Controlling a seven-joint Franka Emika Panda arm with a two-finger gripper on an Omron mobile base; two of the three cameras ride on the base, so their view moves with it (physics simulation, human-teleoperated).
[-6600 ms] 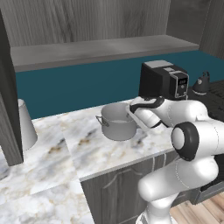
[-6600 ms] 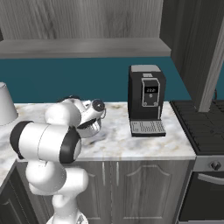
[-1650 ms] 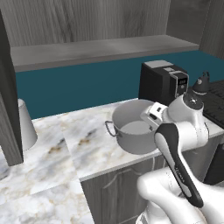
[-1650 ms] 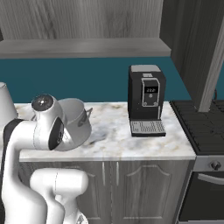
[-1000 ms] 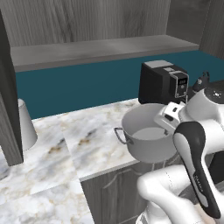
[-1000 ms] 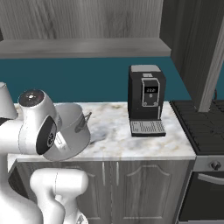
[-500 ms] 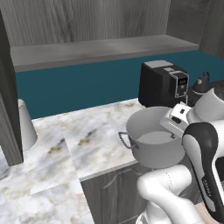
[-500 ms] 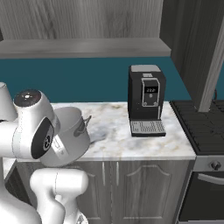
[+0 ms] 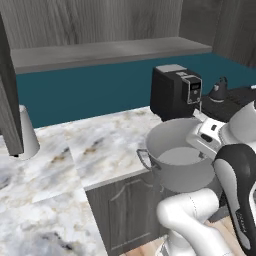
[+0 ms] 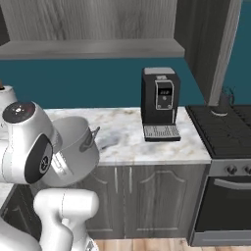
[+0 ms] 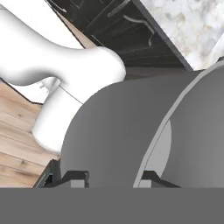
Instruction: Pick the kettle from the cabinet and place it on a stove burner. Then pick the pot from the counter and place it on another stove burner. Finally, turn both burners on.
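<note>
Clamping the pot (image 9: pixel 177 157) by its rim, my hand (image 11: pixel 111 177) is holding it at the frame's lower right, off the surface (image 9: pixel 75 150).

A boxy black coffee machine (image 9: pixel 176 91) with a small lit display panel and a metal drip tray (image 10: pixel 162 132) stands at the far right of the worktop, against the teal back wall (image 9: pixel 95 90). Far left stands a pale, cone-shaped container (image 9: pixel 27 134). Below lies a light wooden plank floor (image 11: pixel 17 127).

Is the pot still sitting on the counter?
No, the pot hangs past the counter edge, its rim pinched in the gripper.
</note>
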